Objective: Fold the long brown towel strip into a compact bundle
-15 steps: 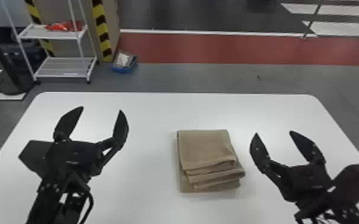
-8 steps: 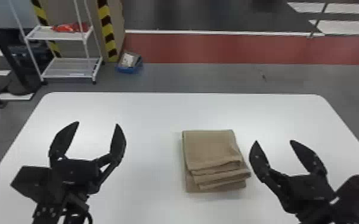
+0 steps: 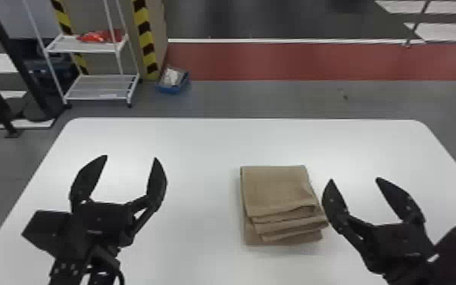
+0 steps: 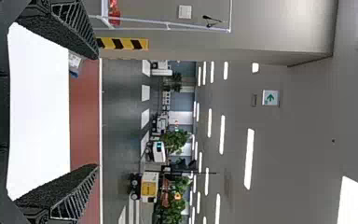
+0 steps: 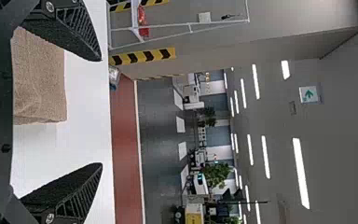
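Saw towel (image 3: 280, 193) on table (image 3: 200, 151), a bit R of ctr. Had L gripper (image 3: 130, 156) over table's L side, well apart from towel, & R gripper (image 3: 355, 179) over R side, just beside towel's R edge. Behind table, on floor (image 3: 276, 102), saw rack (image 3: 102, 89) to L, w/ bundle (image 3: 100, 36) on its upper tier & pillar (image 3: 147, 41) behind. Found bin (image 3: 170, 90) just R of rack, also on floor, w/ stuff inside.
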Tool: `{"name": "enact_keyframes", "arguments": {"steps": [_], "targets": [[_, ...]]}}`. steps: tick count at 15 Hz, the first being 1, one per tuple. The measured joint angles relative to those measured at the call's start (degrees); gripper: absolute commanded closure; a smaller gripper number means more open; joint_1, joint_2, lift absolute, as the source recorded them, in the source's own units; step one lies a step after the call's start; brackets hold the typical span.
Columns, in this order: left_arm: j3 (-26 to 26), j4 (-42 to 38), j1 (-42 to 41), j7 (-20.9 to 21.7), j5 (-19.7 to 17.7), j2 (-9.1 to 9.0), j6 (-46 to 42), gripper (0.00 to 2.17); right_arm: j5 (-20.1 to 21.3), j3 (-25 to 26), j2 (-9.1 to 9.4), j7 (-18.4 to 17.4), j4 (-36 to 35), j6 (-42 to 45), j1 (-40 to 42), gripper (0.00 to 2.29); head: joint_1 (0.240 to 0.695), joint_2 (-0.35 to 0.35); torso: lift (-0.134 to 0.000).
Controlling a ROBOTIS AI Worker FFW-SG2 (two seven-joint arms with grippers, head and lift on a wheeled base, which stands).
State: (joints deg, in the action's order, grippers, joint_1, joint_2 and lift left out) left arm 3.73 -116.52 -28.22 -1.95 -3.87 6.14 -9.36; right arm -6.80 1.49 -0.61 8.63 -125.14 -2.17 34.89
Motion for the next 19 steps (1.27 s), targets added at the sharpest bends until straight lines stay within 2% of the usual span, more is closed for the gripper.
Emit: {"name": "enact_keyframes", "arguments": {"steps": [19], "targets": [[0.44, -0.38, -0.35, 0.11, 0.17, -0.25, 0.18, 0.07, 1.34, -1.13, -0.11, -0.13, -0.63, 0.45, 0.29, 0.08, 0.695, 0.007, -0.107]]}}
